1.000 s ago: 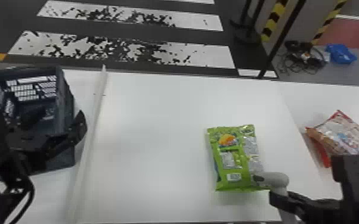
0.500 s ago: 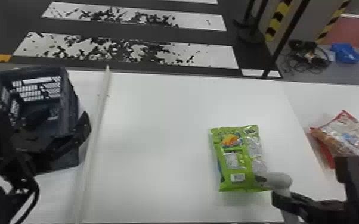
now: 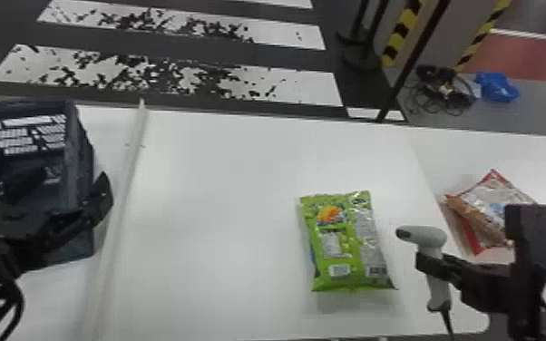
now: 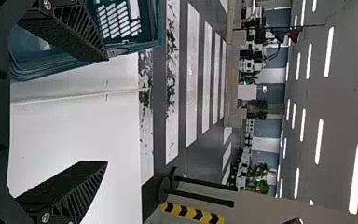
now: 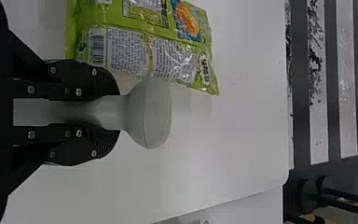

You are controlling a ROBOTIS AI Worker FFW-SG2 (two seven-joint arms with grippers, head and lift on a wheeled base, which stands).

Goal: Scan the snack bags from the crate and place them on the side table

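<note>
green bag [image 3: 347,245] flat on white table [image 3: 217,204], long axis about 12-to-6; at 9 o'clock from scanner [image 3: 426,236]; right gripper [image 5: 116,112] clamped round scanner handle, nearer; left gripper [image 4: 107,110] wide, near crate [image 3: 79,158]; next probably set scanner down

The green snack bag [image 3: 347,242] lies flat near the table's [image 3: 217,217] near right corner. Beside it, the right gripper [image 3: 433,268] holds the scanner [image 3: 426,236]. A red-edged bag [image 3: 485,208] lies past the right edge; the crate [image 3: 79,168] stands past the left edge.
</note>
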